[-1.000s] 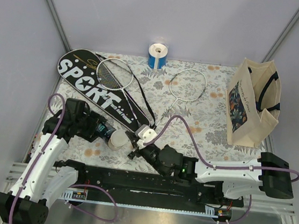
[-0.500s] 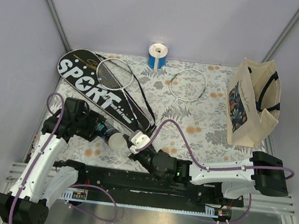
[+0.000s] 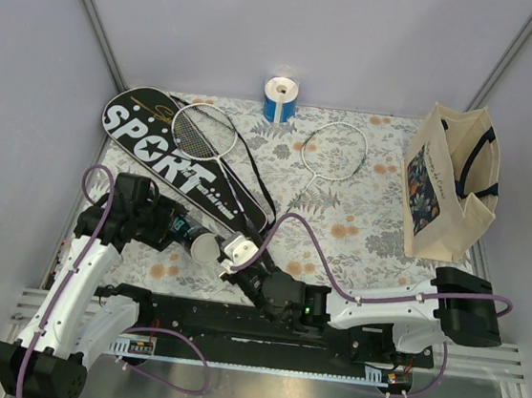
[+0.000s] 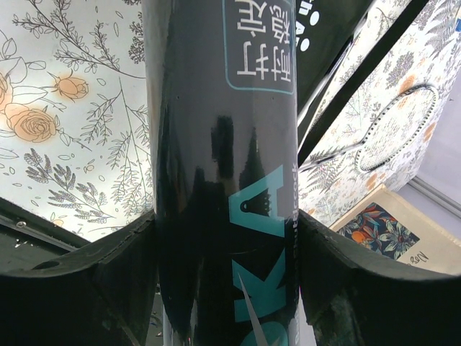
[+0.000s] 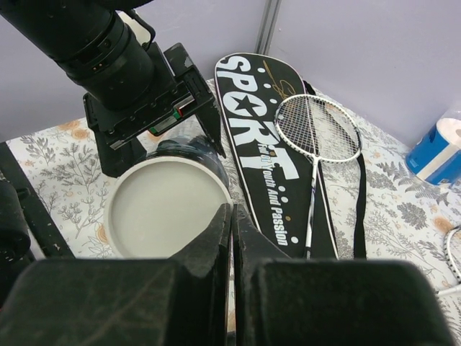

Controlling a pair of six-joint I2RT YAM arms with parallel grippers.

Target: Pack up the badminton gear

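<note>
Floral tabletop (image 3: 360,219) lies under both arms. The left tool (image 3: 165,227) clamps the black tube (image 4: 216,144) tilted, long axis left-right, its white cap (image 5: 166,209) facing the right tool (image 5: 232,223). That tool is clenched on nothing visible, just beside the cap. Open room lies rightward toward the bag (image 3: 444,195); the cover (image 3: 156,148) lies just beyond the tube.

Top camera: fixed high over the near edge, looking down and forward. It takes in the whole table (image 3: 360,219) from far off.

Left wrist camera: pressed close along the tube (image 4: 223,180), which fills mid-frame, with slivers of table either side.

Right wrist camera: low and near, facing the tube's pale end and the far-left corner.

Shared by top and right wrist: racket cover (image 5: 263,137), the racket (image 5: 317,130) lying on it, blue-and-white roll (image 5: 436,148).
</note>
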